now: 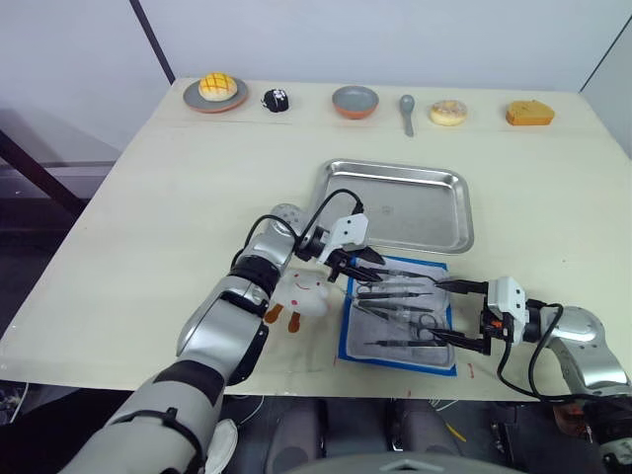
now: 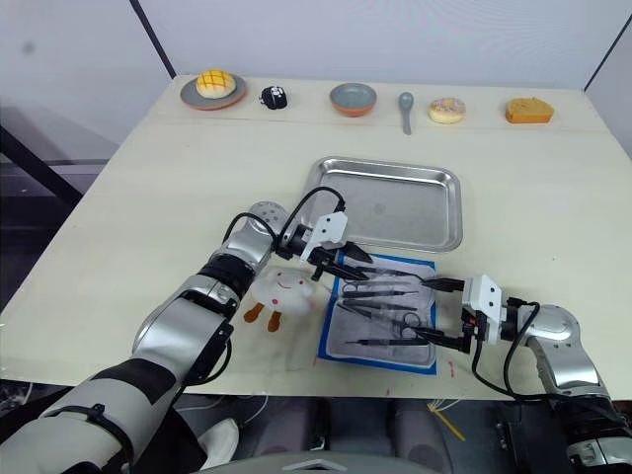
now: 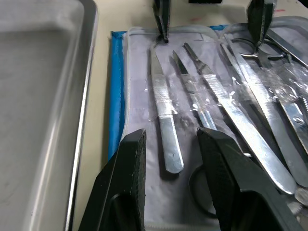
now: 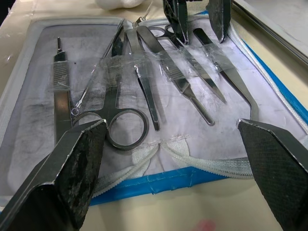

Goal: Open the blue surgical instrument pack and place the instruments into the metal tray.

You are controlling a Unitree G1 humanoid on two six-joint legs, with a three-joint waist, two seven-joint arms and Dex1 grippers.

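While the blue surgical instrument pack (image 1: 398,327) lies open near the metal tray (image 1: 395,204), the instruments (image 4: 144,77) rest inside. Left gripper (image 1: 367,265) hovers narrowly parted at its far-left edge; right gripper (image 1: 446,311) gapes wide at its right.

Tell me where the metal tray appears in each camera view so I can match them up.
Left eye: metal tray at centre, beyond the open blue surgical instrument pack.
Right eye: centre, same spot.
Left wrist: along one edge, beside the pack's blue border.
Right wrist: a corner sliver.
Shared landmark: the pack.
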